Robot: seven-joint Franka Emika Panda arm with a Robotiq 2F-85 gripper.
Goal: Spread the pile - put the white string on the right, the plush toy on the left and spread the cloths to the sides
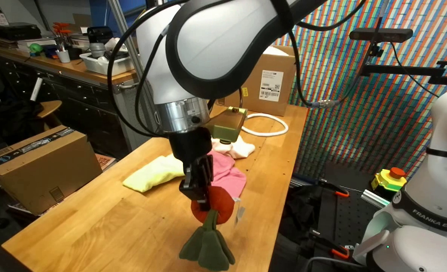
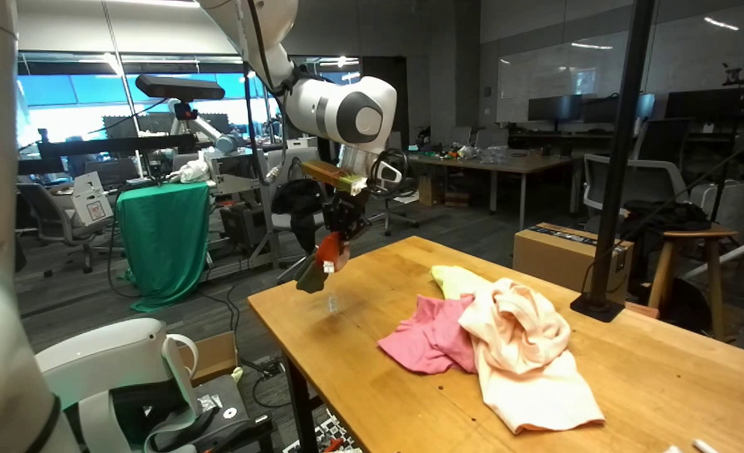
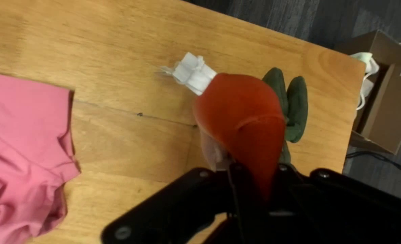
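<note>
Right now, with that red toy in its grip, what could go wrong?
The toy might slip from the end effector and, so near the table edge, roll off. Its white tag sticks out and could snag. The cream cloth lies against the pink one, so moving either might drag both.

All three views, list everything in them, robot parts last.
Table: 1, tan wood, scene centre
Plush toy: 1, red-orange and green, over the table
Pink cloth: 1, pink, on the table
Yellow cloth: 1, yellow, beside the pink cloth
Cream cloth: 1, cream-pink, touching the pink cloth
White string: 1, white, looped on the table
Far box: 1, brown, behind the white string
Taped box: 1, brown, beside the table
Open box: 1, brown, past the table's edge
Stop button: 1, red on yellow, off the table
Background furniture: several, mixed, around the table, not itemised
Gripper: 1, black, shut on the plush toy
Robot arm: 1, white and black, above the table
</note>
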